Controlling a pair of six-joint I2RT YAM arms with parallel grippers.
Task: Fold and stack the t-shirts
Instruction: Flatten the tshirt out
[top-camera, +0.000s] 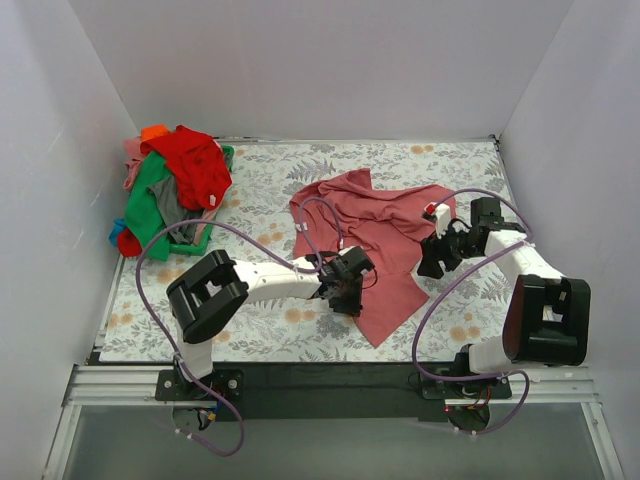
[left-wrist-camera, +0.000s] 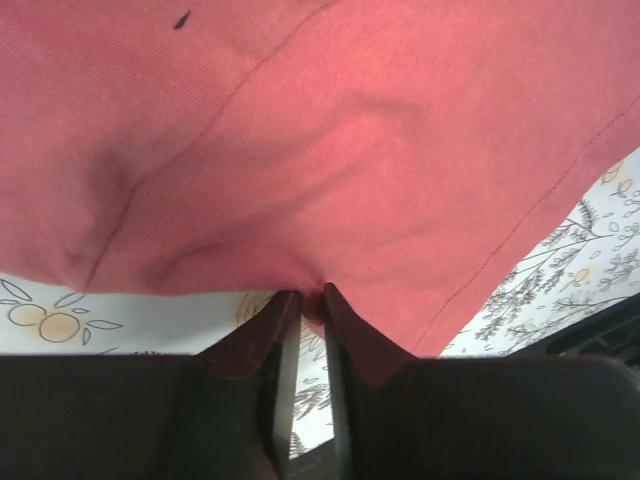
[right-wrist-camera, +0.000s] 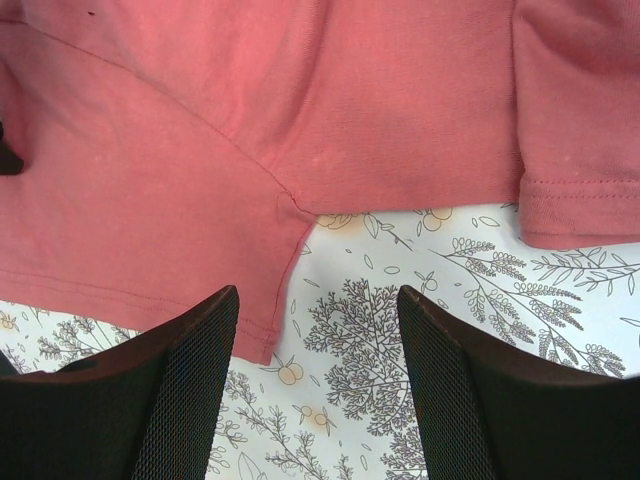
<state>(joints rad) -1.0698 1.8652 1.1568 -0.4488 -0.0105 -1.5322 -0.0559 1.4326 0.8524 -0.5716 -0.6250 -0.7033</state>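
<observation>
Left gripper (left-wrist-camera: 312, 300): closest thing to my lens; jaws pressed together on a pinch of the salmon-pink t-shirt (top-camera: 385, 235), cloth puckering up from the tips.
Why there: I read it as taking an edge at the shirt's seven o'clock so I can pull it out flat.
Right gripper (right-wrist-camera: 318, 292): jaws wide apart, nothing in them; hovers over the table cover (right-wrist-camera: 380, 330), side seam (right-wrist-camera: 285, 195) at twelve o'clock, sleeve hem (right-wrist-camera: 580, 205) at two o'clock.
Why there: my guess, lined up at the shirt's three o'clock for the opposite hold.
Shirt position: mid-table, rumpled, part spread, lying between both grippers.
Other t-shirts (top-camera: 180, 185): red, green, orange, grey heap at the table's ten o'clock, against the left wall, well apart from the pink one.
Progress: early by my judgement; no folded stack visible anywhere.
Risk: thin pinch could slip when I pull.
Cover surface: pale floral print, lying flat, matte.
Room: plain white walls (top-camera: 300, 60) on three sides; black rail (top-camera: 330, 378) at six o'clock holds both bases; purple cables (top-camera: 140, 272) loop off the arms.
</observation>
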